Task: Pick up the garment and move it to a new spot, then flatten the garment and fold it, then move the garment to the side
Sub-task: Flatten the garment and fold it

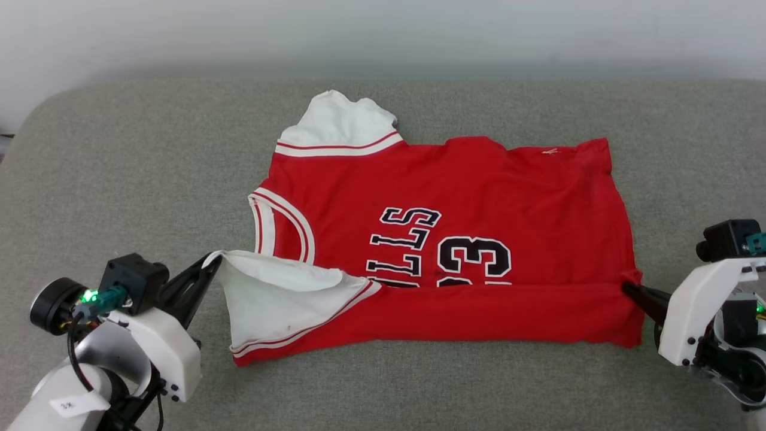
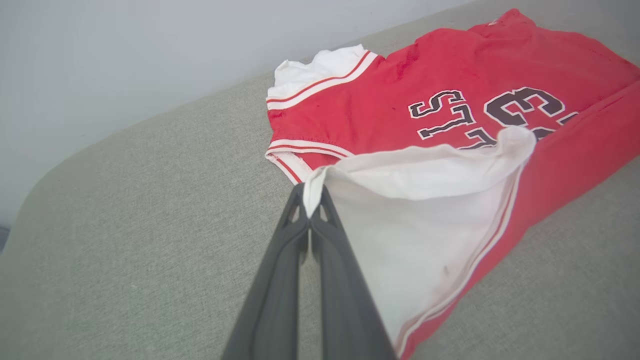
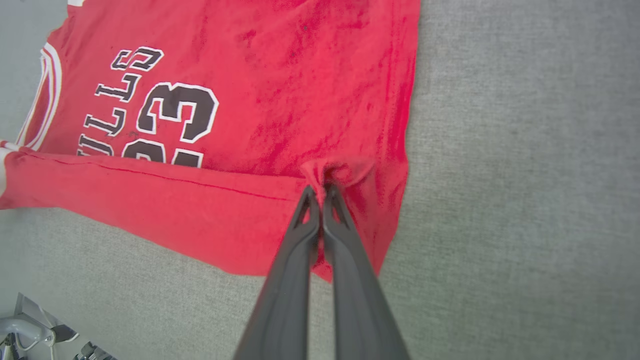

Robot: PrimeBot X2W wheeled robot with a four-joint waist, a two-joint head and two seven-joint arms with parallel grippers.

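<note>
Left hand (image 2: 311,199): closed, gripping corner of garment (image 1: 479,191) by its white sleeve (image 2: 415,220).
Right hand (image 3: 321,192): closed, pinching red fold at hem end.
Near edge: folded over lettering.

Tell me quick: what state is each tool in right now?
Left tool: closed, holding the shirt by its white sleeve.
Right tool: closed, holding the shirt's red cloth near the hem.

Head camera looks down from six o'clock over the whole jersey (image 1: 455,179). Left wrist camera sits low at eight o'clock, close, facing two; right wrist, at four, faces ten. All three share the black lettering (image 1: 443,248).
</note>
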